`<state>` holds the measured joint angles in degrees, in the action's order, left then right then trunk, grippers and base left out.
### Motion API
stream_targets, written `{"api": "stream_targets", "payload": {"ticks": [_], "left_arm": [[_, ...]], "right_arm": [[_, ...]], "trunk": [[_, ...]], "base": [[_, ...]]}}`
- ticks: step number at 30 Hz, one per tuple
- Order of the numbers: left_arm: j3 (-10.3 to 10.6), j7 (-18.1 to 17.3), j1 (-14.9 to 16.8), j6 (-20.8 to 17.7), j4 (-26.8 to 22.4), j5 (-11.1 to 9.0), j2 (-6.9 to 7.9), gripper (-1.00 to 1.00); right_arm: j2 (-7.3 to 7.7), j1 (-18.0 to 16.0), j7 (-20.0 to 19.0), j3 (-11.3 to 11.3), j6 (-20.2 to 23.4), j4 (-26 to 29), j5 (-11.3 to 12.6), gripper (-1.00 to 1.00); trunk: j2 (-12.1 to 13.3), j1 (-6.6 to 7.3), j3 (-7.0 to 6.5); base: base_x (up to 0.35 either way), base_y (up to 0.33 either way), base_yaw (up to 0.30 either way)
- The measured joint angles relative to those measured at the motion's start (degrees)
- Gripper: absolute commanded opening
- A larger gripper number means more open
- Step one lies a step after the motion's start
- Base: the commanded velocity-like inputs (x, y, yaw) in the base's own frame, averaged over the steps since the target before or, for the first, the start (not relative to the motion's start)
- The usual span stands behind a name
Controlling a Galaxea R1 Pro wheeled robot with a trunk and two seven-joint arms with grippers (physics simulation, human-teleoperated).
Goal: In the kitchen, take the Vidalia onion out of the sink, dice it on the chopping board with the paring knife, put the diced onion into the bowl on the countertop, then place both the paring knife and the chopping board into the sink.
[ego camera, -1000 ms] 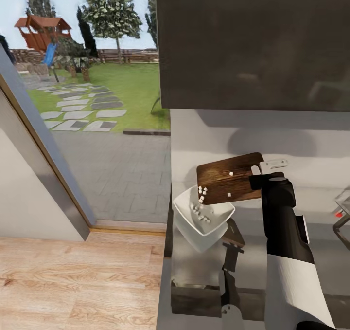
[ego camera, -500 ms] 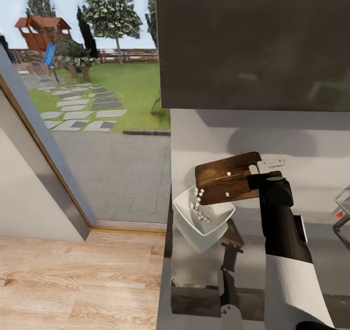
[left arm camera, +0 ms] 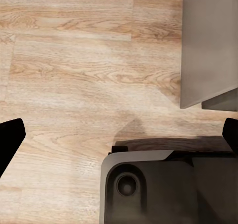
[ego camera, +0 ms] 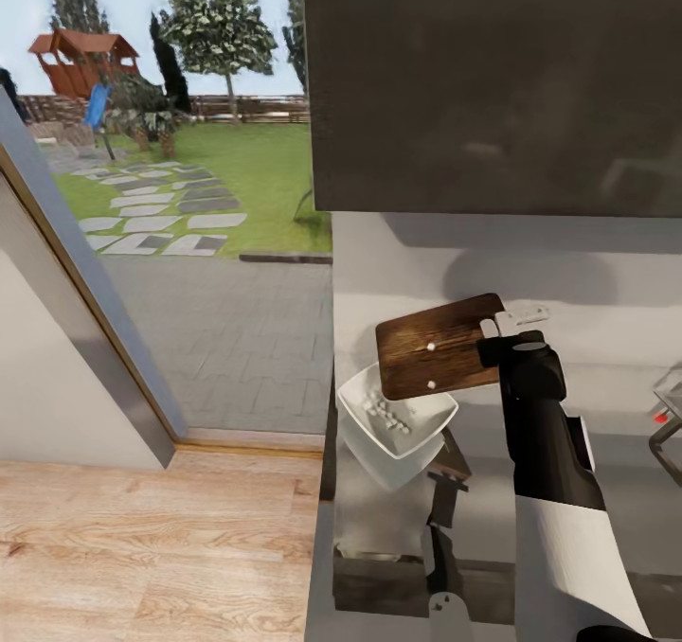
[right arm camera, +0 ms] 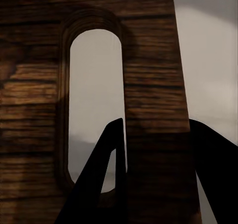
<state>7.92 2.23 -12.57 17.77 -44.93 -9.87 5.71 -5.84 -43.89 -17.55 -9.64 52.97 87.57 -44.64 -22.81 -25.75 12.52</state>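
Above the countertop's (ego camera: pixel 493 519) left end, right gripper (ego camera: pixel 504 337) is clamped on the chopping board (ego camera: pixel 438 358) at its handle-hole end. Board tilts low end over the bowl (ego camera: pixel 393 424); two onion bits apparently cling. Left gripper (left arm camera: pixel 119 135) spread wide, empty, over floor.

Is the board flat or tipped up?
Tipped. The right gripper holds the board by its handle end, low edge over the bowl; two onion bits cling on.
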Motion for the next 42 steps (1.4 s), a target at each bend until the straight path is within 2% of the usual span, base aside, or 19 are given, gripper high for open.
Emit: {"api": "stream_targets", "payload": {"ticks": [15, 24, 42], "left_arm": [[0.0, 0.0, 0.0, 0.0, 0.0, 0.0, 0.0, 1.0], [0.0, 0.0, 0.0, 0.0, -0.1, 0.0, 0.0, 1.0], [0.0, 0.0, 0.0, 0.0, -0.1, 0.0, 0.0, 1.0]], "right_arm": [[0.0, 0.0, 0.2, 0.3, 0.0, 0.0, -0.6, -1.0], [-0.09, 0.0, 4.6, 2.8, 0.0, 0.0, -0.6, -1.0], [-0.09, 0.0, 4.8, 3.0, 0.0, 0.0, -0.5, -1.0]], "trunk": [[0.0, 0.0, 0.0], [0.0, 0.0, 0.0], [0.0, 0.0, 0.0]], "base": [[0.0, 0.0, 0.0], [0.0, 0.0, 0.0], [0.0, 0.0, 0.0]]}}
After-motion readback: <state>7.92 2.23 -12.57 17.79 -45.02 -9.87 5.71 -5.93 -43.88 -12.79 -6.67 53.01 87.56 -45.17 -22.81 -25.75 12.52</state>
